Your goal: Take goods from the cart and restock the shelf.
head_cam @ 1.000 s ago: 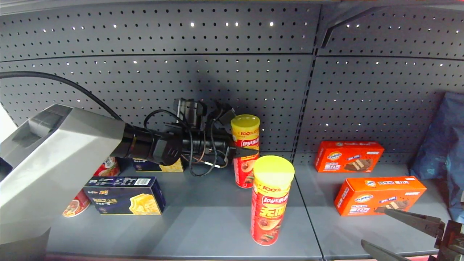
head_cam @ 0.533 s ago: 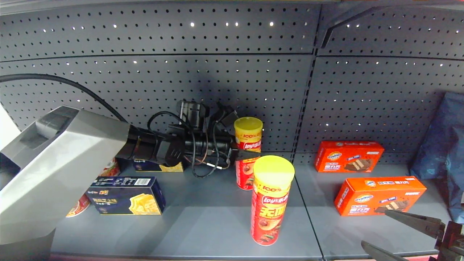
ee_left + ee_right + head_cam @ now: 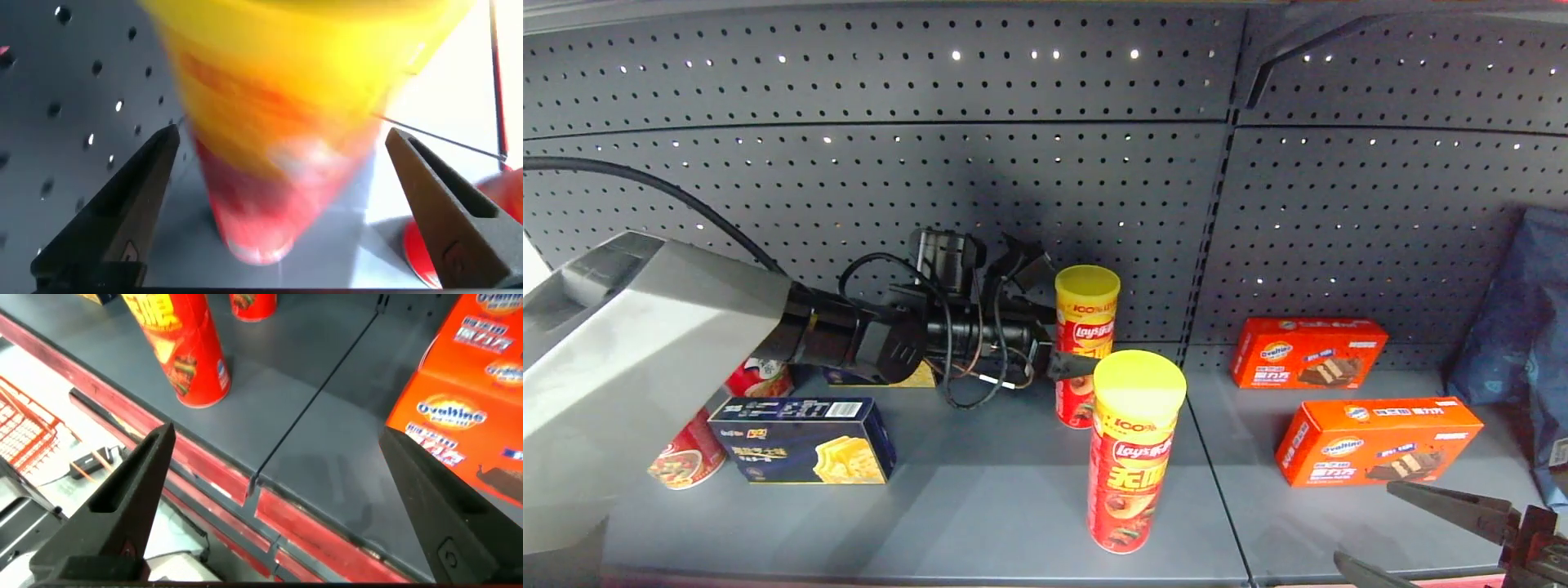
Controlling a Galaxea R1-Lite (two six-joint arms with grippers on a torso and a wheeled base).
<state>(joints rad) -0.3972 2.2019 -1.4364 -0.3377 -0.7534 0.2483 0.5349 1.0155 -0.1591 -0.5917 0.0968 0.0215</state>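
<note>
The rear chip can (image 3: 1086, 343) has shifted a touch to the right over the last second and come upright. It stands on the shelf (image 3: 980, 506) close to the pegboard back panel (image 3: 1094, 180). The left arm has drawn back a little toward the left. The left gripper (image 3: 282, 135) is spread, with one finger on each side of the can. In the left wrist view the tips sit just beside the can's walls rather than pinching them. I'd judge this can has just been let go and placed, so the next step is to pull the fingers clear without knocking it. Just in front of it and slightly to the right stands a second chip can (image 3: 1134, 453), near enough that a careless withdrawal could tip either one. To the left lie a dark blue box (image 3: 805, 441) and a red cup (image 3: 686, 457) on its side. To the right, past the shelf seam, are two orange boxes (image 3: 1307, 351) (image 3: 1376, 441). The right gripper (image 3: 1413, 531) hangs at the shelf's front edge with its fingers wide apart and nothing between them. Orange wire mesh (image 3: 24, 416) shows below that edge, probably the cart, so more stock may be waiting there.
</note>
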